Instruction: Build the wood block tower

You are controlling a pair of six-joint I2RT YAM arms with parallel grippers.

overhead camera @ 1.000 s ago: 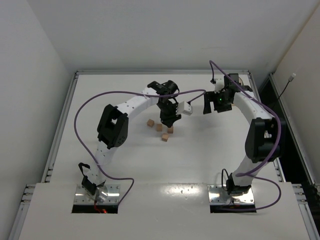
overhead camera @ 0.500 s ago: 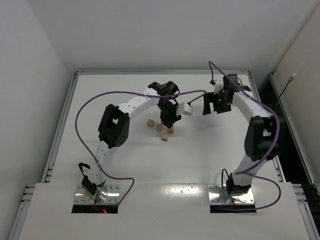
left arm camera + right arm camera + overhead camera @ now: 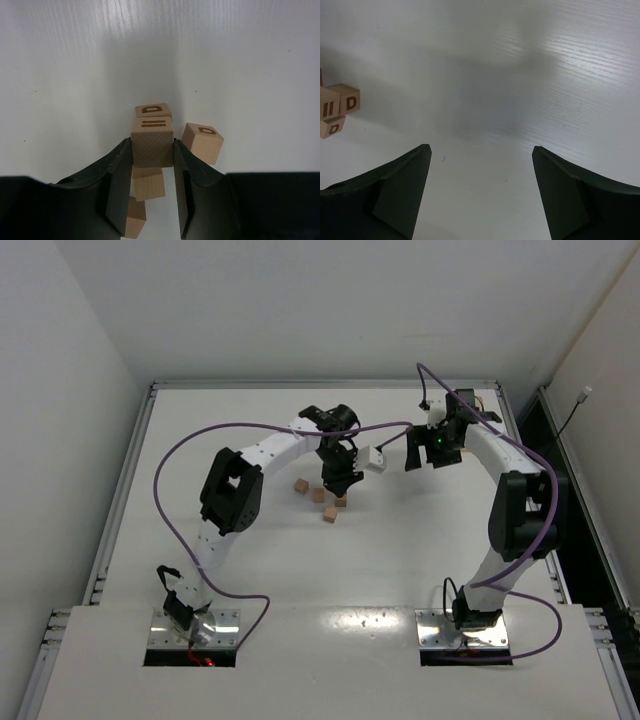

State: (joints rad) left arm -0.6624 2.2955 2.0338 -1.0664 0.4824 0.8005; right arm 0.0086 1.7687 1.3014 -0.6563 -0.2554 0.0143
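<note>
While the left jaws pinch one of the wood blocks (image 3: 318,494) from both sides, the right jaws stand spread wide. Seen from the left wrist, the held cube (image 3: 152,142) sits squarely between the two black fingers (image 3: 116,180), its upper face burned with two short bars. Just behind it, and touching it in this view, lies a second cube (image 3: 152,109) with a D on top. A third cube (image 3: 202,143), also marked D and turned at an angle, lies just beside the right-hand finger. Two plain cubes (image 3: 148,184) show in the gap between the fingers, nearer the wrist, one of them partly behind the left-hand finger. Whether the held cube rests on another or hangs above the table (image 3: 420,540) cannot be told.

From above, the left arm (image 3: 262,450) reaches to the middle of the table, somewhat toward its far side, with its jaws pointing down over the cluster. Three cubes lie loose on the near-left side of the jaws and one shows right at their tips. The right arm (image 3: 505,465) hangs well apart to the right, its wrist turned toward the cluster. Its wrist view shows the white table surface under the spread jaws and, at the left edge, three marked cubes (image 3: 349,102) close together.
</note>
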